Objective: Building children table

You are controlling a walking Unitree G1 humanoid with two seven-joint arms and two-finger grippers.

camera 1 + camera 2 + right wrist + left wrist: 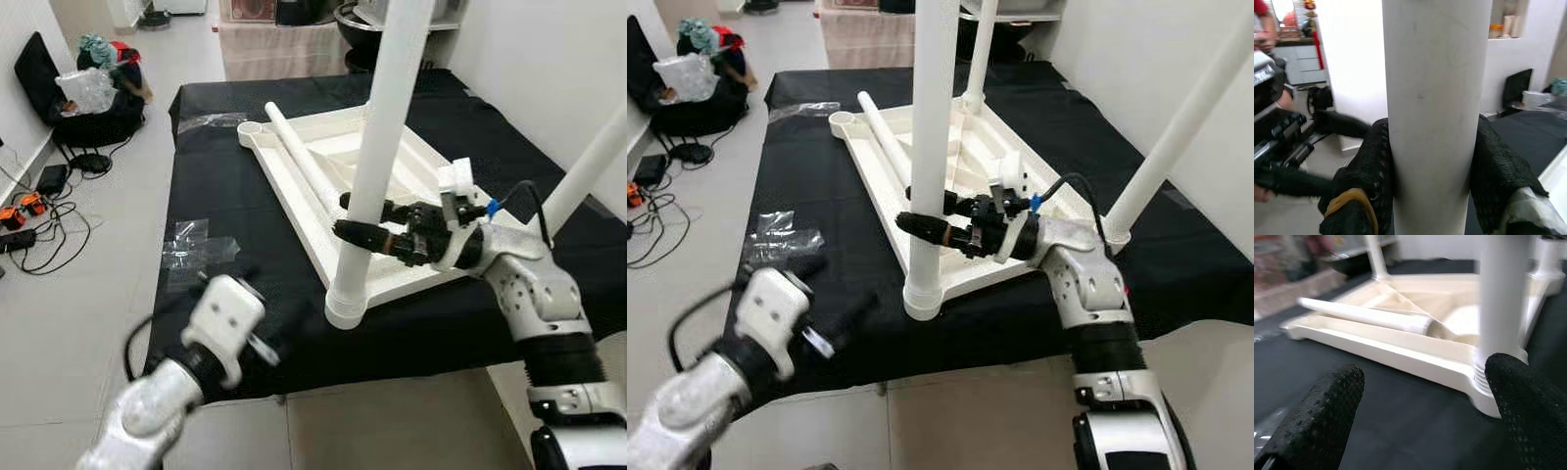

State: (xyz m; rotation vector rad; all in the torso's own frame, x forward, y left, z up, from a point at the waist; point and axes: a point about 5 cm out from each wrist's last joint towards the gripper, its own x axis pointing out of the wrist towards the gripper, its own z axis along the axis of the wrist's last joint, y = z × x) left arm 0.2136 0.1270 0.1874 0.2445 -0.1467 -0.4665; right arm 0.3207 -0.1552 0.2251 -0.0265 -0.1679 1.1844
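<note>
The white children's table top (290,192) lies upside down on a black-covered table (220,191). A white leg (387,108) stands upright in its near corner socket. My right gripper (359,227) is shut on this leg low down, with a finger (1374,161) pressed on each side. Another leg (586,168) stands at the right corner and a third (982,49) at the back. A loose leg (299,157) lies across the table top. My left gripper (1425,406) is open, blurred, near the front left edge and short of the near corner.
Clear plastic wrapping (191,245) lies on the black cloth left of the table top. Bags (93,93) and cables (39,211) are on the floor to the left. A person (1261,19) stands at the edge of the right wrist view. A white wall (549,59) runs on the right.
</note>
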